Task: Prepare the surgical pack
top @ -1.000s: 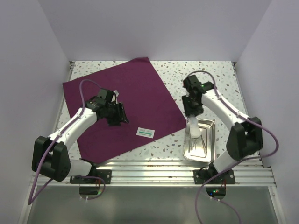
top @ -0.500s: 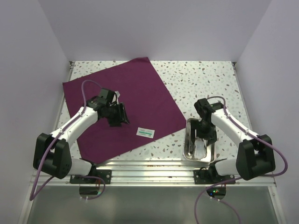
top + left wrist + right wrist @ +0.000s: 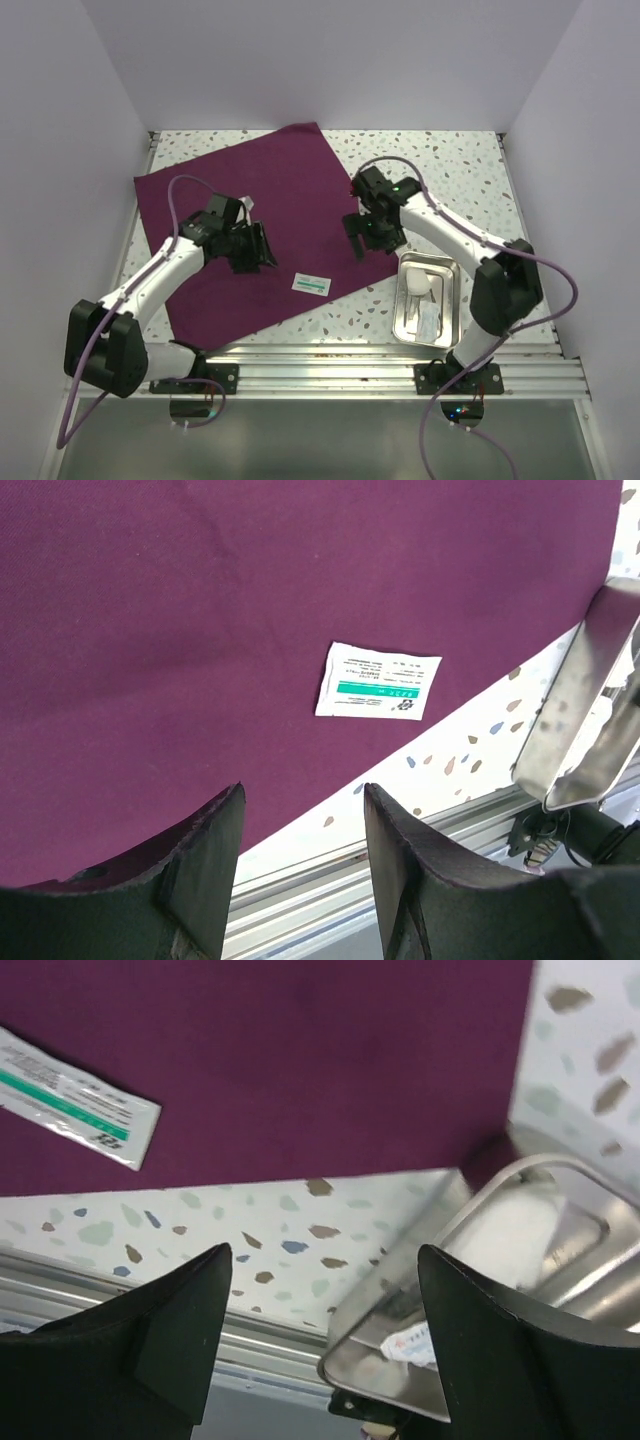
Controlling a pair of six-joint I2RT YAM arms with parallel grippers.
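Right fingers gape wide and empty, my left fingers half-open, and the packet lies lower-centre between them, long axis nearly left-right.

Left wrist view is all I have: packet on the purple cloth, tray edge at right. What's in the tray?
Observer: In the top view the tray holds a white gauze pad and a small packet.
Operator: Where's the right arm?
Observer: The right gripper hangs over the cloth near its right edge, up and left of the tray.
Operator: Holding anything?
Observer: No. The right wrist view shows its jaws wide apart with nothing between them.
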